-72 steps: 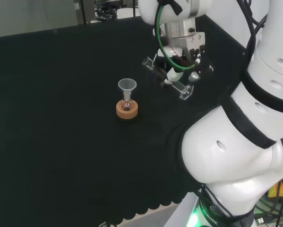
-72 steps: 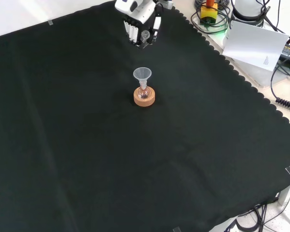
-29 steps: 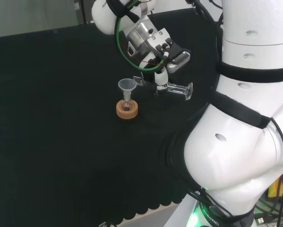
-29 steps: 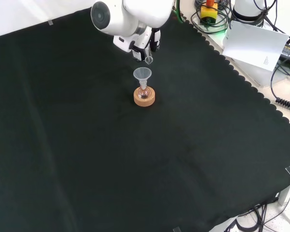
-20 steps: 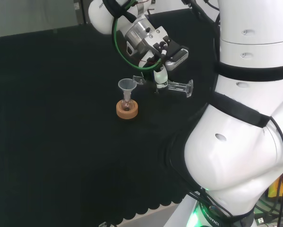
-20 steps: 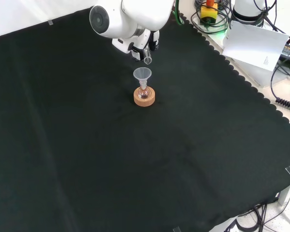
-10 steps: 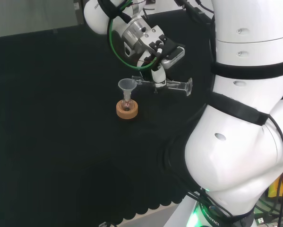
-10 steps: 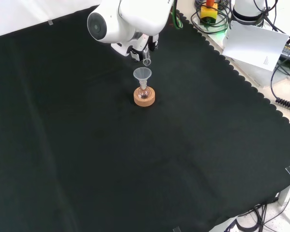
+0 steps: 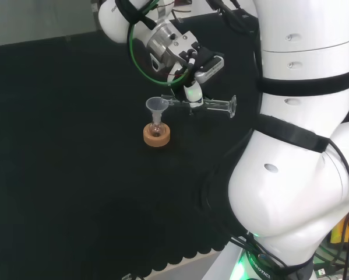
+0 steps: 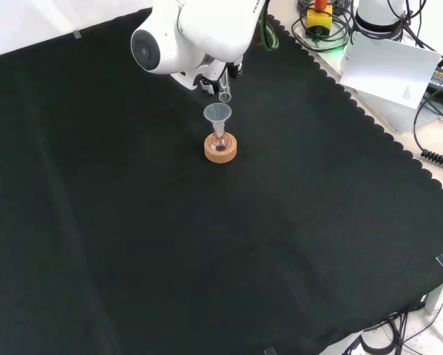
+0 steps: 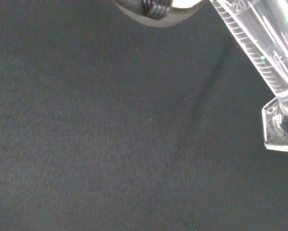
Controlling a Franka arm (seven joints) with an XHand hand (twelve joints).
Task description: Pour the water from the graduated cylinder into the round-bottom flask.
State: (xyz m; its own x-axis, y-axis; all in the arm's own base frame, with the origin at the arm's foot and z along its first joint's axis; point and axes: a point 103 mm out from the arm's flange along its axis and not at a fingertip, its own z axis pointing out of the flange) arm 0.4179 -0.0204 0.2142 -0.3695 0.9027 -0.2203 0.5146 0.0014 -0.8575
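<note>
Gripping: the hand (image 9: 193, 70) has its fingers (image 9: 193, 92) curled round the graduated cylinder (image 9: 204, 105), closed on its middle.
Cylinder attitude: it lies almost level in the head view, its foot to the right and its mouth to the left, at the rim of the funnel (image 9: 157, 105).
Cylinder seen from the front: its open mouth (image 10: 225, 96) hangs just above and behind the funnel (image 10: 217, 113), below the white arm link (image 10: 188, 33).
Cylinder up close: clear, with printed scale marks along the tube (image 11: 259, 45) and a flat angular foot (image 11: 280, 129); I cannot tell how much water it holds.
Funnel: clear, upright, its stem set in the neck of the round-bottom flask (image 9: 157, 130).
Flask: small and clear, with a faint reddish tint at its bottom in the front view (image 10: 220, 143).
Stand: a cork ring (image 9: 157, 136) under the flask, resting on the desk (image 9: 57, 146).
Desk: covered with black cloth, with a scalloped edge (image 10: 369, 118) well to the right of the flask in the front view.
</note>
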